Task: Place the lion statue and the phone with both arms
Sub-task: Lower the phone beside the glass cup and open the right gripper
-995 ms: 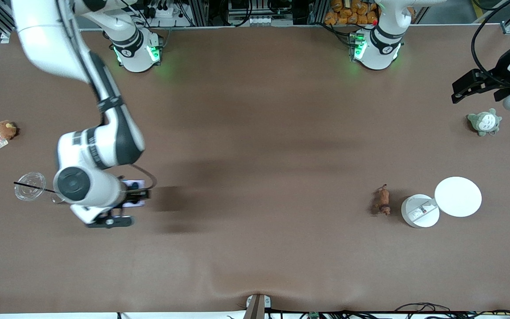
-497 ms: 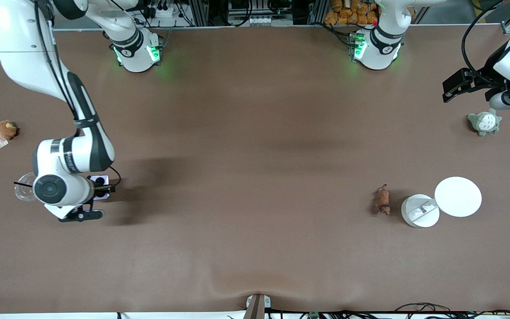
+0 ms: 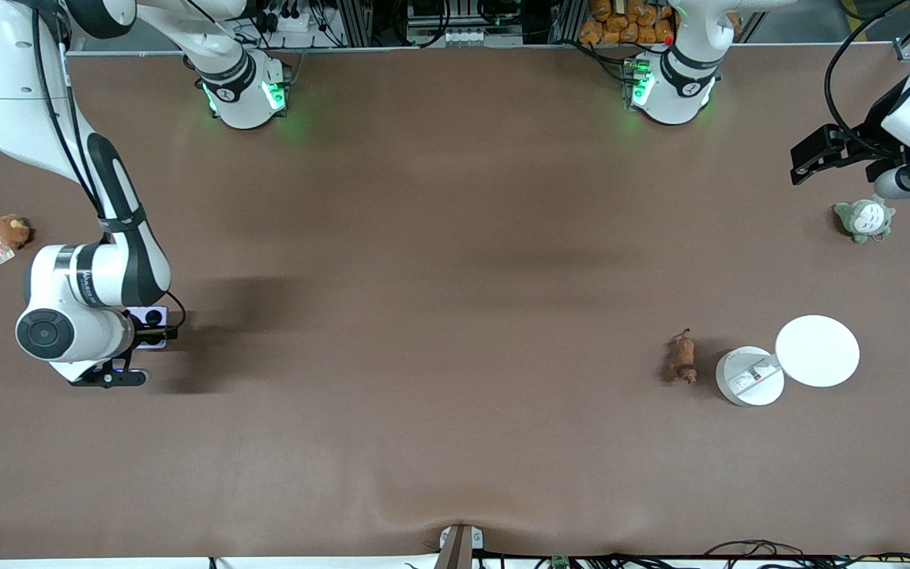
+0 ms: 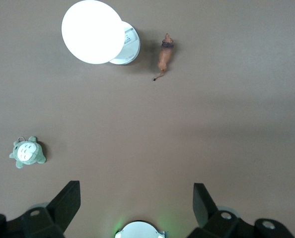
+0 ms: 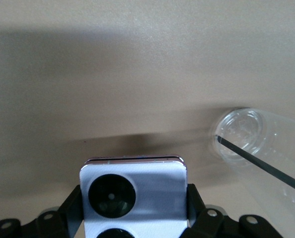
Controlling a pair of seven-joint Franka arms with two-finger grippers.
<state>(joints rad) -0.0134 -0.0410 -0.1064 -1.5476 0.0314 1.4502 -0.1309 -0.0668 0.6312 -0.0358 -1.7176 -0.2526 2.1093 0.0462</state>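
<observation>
Right wrist view showed the phone (image 5: 132,191) clamped in the right gripper (image 3: 153,332) over the table's right-arm end. The lion statue (image 3: 684,358) lay beside a white disc (image 3: 749,377). The left gripper (image 4: 136,208) hung spread wide above a grey-green plush (image 3: 863,218).

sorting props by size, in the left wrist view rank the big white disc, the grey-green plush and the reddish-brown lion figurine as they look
1. Large flat round white disc, clearly largest.
2. and 3. Grey-green and white plush toy and thin reddish-brown lion statue: too close to rank; the statue is longer, the plush is wider.
</observation>
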